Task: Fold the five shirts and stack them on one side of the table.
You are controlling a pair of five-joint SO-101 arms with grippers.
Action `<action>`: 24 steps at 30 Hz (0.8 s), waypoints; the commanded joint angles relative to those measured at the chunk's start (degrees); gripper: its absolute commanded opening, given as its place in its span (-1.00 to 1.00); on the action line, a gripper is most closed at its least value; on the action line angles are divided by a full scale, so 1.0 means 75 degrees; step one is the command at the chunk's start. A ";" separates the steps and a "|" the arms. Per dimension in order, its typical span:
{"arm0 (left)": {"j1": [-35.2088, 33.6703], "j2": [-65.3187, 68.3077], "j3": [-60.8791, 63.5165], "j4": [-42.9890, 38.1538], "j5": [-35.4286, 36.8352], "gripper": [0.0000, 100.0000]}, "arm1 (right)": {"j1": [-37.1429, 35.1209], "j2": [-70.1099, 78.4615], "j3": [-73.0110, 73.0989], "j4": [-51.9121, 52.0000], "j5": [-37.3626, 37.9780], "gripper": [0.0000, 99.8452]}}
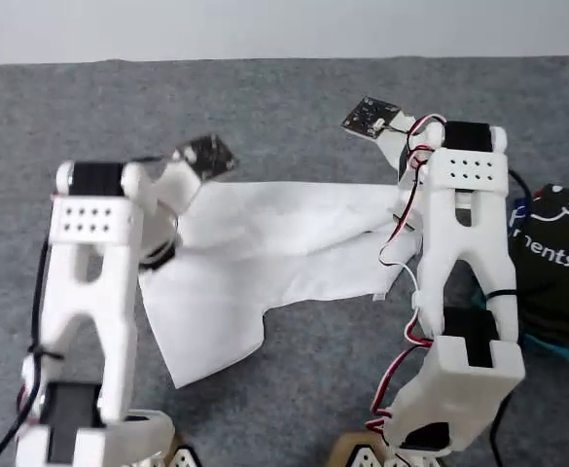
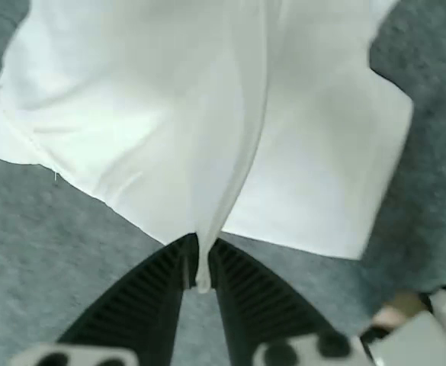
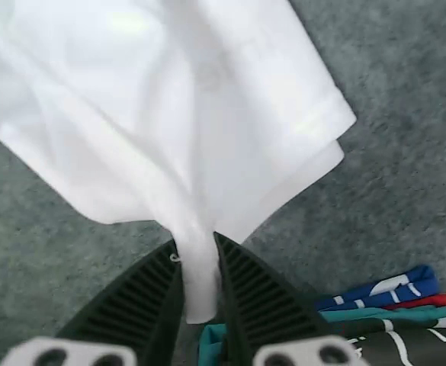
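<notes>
the white shirt (image 1: 265,253) lies in the middle of the grey table cover (image 1: 294,107), stretched between the two arms, its near-left part spread flat and pointing toward the near edge. the left arm (image 1: 89,292) stands over the shirt's left side and the right arm (image 1: 464,253) over its right side.

in the left wrist view the left claw (image 2: 198,263) is closed almost fully, its two black ribbed fingers (image 2: 158,286) pinching a thin ridge of white cloth between them; the cloth rises as a pleat from the claw and fans out over the rest of the shirt.

in the right wrist view the right claw (image 3: 198,267) is likewise nearly closed, clamped on a narrow bunched strip of the same shirt, with a hemmed sleeve spreading out beyond it.

a stack of folded shirts (image 1: 556,253) sits at the right edge of the table, just beside the right arm, a dark one with pale print on top. the right wrist view shows blue, red and teal layers at the stack's edge.
</notes>
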 commanded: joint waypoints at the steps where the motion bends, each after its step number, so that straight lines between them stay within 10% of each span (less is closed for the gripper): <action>1: 0.0047 -0.1090 0.0990 0.0246 -0.0188 -0.99 | 0.0076 -0.0428 0.0117 0.0111 0.0363 -0.98; 24: 0.0047 -0.2274 0.3417 0.0246 -0.0563 -0.99 | 0.0217 -0.0440 0.0527 0.0111 0.0492 -0.98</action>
